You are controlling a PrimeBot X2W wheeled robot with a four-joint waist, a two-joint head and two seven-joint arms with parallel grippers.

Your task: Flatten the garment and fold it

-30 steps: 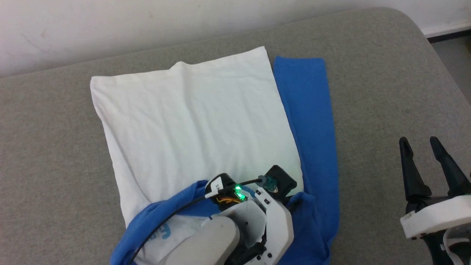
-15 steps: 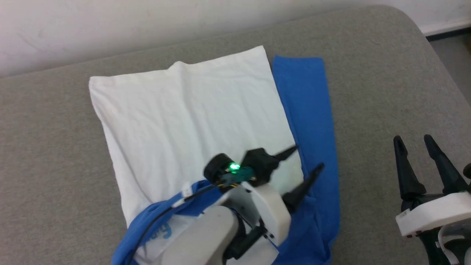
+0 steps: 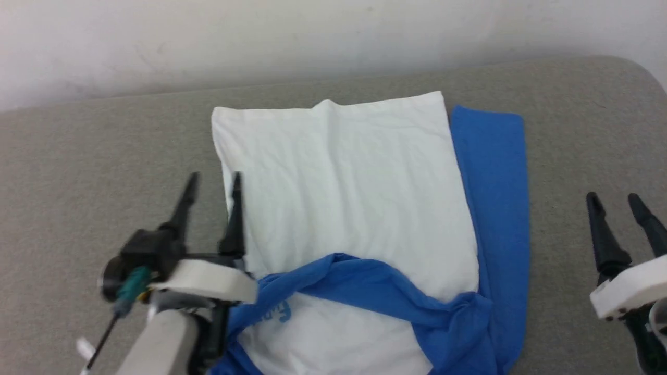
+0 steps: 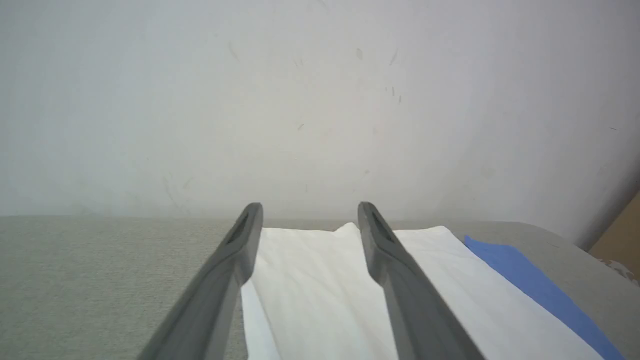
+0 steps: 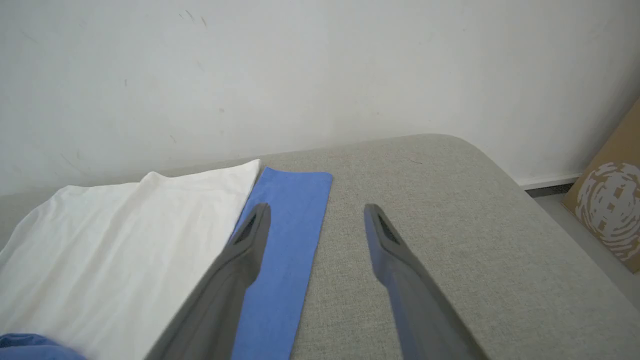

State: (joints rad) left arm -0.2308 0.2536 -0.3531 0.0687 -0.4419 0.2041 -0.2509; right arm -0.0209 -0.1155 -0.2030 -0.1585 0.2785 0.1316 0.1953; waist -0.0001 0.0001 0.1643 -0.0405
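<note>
The garment (image 3: 344, 192) lies on the grey surface, white body spread flat toward the wall. One blue sleeve (image 3: 495, 208) runs straight along its right side. The other blue sleeve (image 3: 375, 284) is laid across the near part of the white body, above the small blue print (image 3: 276, 314). My left gripper (image 3: 214, 179) is open, lifted over the shirt's left edge, with nothing between its fingers. In the left wrist view the white cloth (image 4: 320, 295) shows between the left gripper's fingers (image 4: 235, 255). My right gripper (image 3: 612, 199) stands open off to the right of the blue sleeve (image 5: 285, 235), over bare surface.
The grey padded surface (image 3: 94, 172) ends at a white wall (image 3: 312, 36) behind the shirt. Its rounded right corner (image 5: 465, 145) drops to the floor, where a brown cardboard box (image 5: 607, 205) leans against the wall.
My left gripper opened, letting go of the blue sleeve it had carried across the shirt, then swung back left to the shirt's left edge. The head camera shifted, moving the whole picture rightward.
</note>
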